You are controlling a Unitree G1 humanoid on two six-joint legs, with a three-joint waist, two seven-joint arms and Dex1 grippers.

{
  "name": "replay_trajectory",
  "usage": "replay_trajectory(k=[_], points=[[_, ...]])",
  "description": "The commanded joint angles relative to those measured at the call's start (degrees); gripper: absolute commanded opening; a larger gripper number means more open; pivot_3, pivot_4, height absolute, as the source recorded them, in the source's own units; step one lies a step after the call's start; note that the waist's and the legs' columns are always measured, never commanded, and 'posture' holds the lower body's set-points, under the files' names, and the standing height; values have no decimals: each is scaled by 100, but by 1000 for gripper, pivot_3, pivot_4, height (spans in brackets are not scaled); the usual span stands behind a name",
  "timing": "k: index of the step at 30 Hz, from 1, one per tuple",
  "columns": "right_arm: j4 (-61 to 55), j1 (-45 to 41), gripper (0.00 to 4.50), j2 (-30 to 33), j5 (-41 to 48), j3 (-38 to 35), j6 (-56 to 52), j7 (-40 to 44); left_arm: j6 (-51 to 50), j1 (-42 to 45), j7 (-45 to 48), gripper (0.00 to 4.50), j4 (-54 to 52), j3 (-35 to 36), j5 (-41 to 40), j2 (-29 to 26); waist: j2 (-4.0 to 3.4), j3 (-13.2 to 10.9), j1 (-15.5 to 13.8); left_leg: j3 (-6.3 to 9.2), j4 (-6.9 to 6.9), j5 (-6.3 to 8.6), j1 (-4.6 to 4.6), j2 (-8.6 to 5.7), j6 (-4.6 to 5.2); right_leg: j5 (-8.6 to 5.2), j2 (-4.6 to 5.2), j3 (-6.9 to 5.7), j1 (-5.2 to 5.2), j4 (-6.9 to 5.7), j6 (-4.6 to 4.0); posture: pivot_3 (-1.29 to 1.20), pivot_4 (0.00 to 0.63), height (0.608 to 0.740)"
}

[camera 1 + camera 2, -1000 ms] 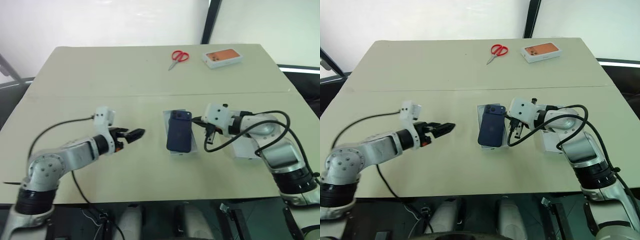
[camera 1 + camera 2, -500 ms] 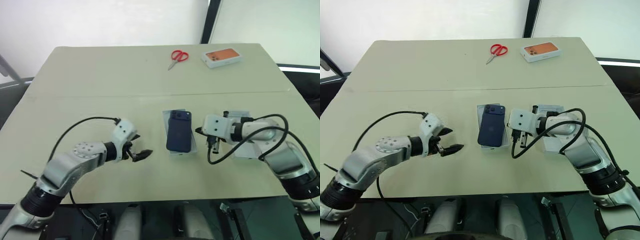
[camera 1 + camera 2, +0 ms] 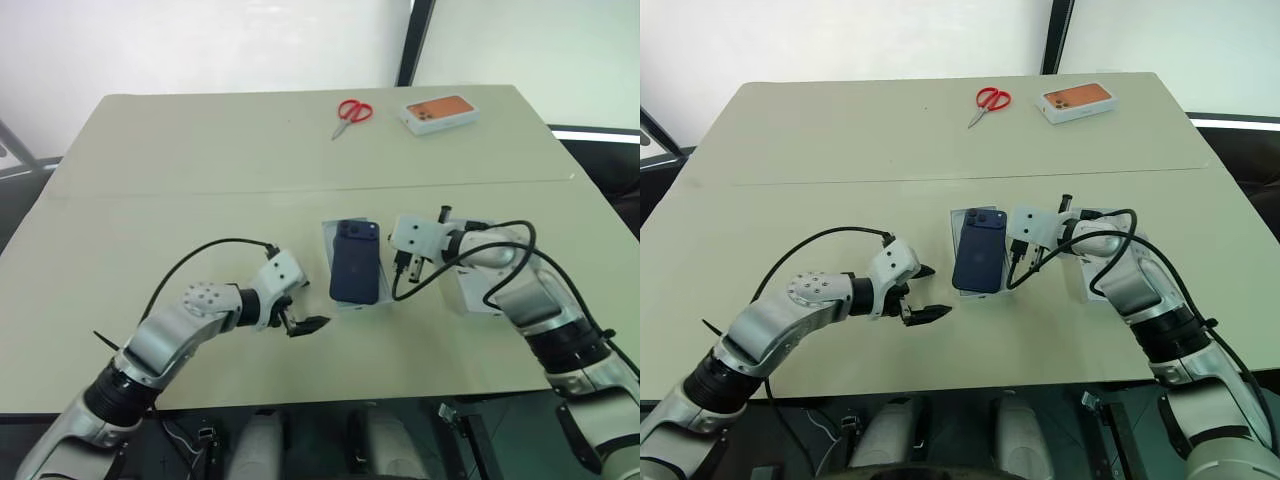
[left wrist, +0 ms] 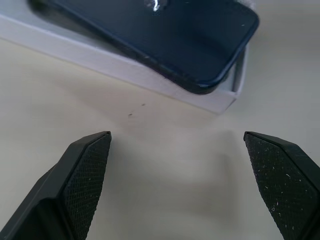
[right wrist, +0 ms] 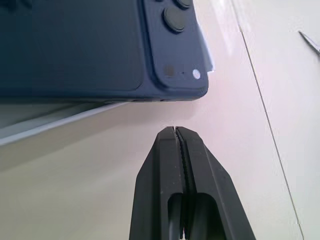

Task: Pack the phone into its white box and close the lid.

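left gripper open, swung in at phone's 8 o'clock | right gripper closed, neared phone's 3 o'clock edge | seating phone in box next

The two head views look forward and down over the table from above its near edge, taking in the whole top; they share nearly the same scene, one set slightly sideways of the other. In them the scissors lie at 12 o'clock and the phone near the middle. The left wrist view sits low and very close, facing the phone's near end in the white box. The right wrist view, equally close, faces the phone's camera corner.
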State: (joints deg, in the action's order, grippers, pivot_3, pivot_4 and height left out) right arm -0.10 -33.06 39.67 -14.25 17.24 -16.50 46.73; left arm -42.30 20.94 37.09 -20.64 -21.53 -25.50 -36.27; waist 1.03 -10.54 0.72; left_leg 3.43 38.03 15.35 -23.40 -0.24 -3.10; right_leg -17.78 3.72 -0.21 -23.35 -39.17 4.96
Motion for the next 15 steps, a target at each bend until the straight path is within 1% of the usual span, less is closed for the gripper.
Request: replay_trajectory(k=[1,15], points=[[87,-206,0,-107,-79,9,213,-64,-61,24,105,4449,-235,54,41,102,0,0,-1,0,0,0,0,0,0,0,0,0,0,0,0,0,150,697],[133,-248,0,-341,-115,-13,319,-38,-233,-56,245,4449,-375,142,48,367,0,0,-1,1,2,0,0,1,0,0,1,0,0,-2,0,0,150,697]])
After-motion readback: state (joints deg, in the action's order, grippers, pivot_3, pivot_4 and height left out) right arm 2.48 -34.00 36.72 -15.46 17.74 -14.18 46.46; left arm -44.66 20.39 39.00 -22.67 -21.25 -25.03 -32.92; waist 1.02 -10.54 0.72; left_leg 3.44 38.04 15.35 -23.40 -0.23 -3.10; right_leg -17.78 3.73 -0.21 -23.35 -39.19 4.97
